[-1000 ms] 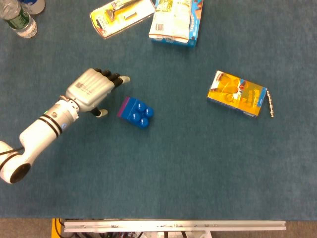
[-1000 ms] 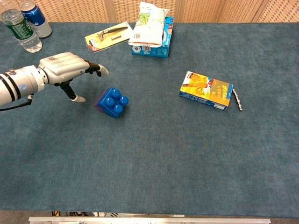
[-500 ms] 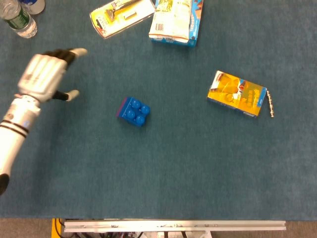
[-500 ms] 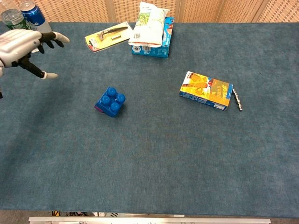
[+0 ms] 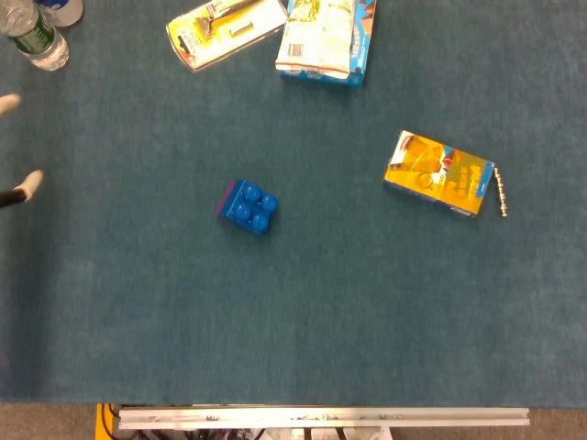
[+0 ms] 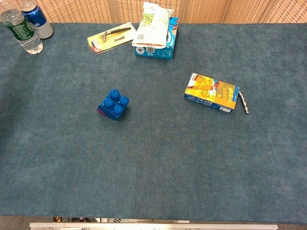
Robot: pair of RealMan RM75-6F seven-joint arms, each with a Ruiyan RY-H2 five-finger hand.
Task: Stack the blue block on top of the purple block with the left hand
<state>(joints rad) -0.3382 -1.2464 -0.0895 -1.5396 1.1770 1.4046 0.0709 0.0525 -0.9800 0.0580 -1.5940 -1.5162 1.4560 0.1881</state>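
Barely any of our left hand [image 5: 20, 188] shows: only pale fingertips at the left edge of the head view, well to the left of the blue block [image 5: 249, 207], touching nothing. The chest view does not show it at all, so we cannot tell whether its fingers are spread or curled. Our right hand is out of both views.

We count one blue block, sitting studs-up on one purple block [image 5: 223, 198], of which only a thin edge peeks out on the stack's left side; the pair rests on the blue desk [image 5: 321, 321].

Taking the blue block as our landmark, we count one yellow box [image 5: 437, 173] well to its right, with one small metal chain [image 5: 500, 191] lying just beside that box's far end. Beyond the block, at the far edge, lies one blue box [image 5: 327, 41] with one white pouch [image 6: 152, 21] on top, and just left of it one yellow blister card [image 5: 225, 27] holding a tool. Far to the block's upper left stand one clear water bottle [image 6: 21, 31] and one blue can [image 6: 38, 19], close together.
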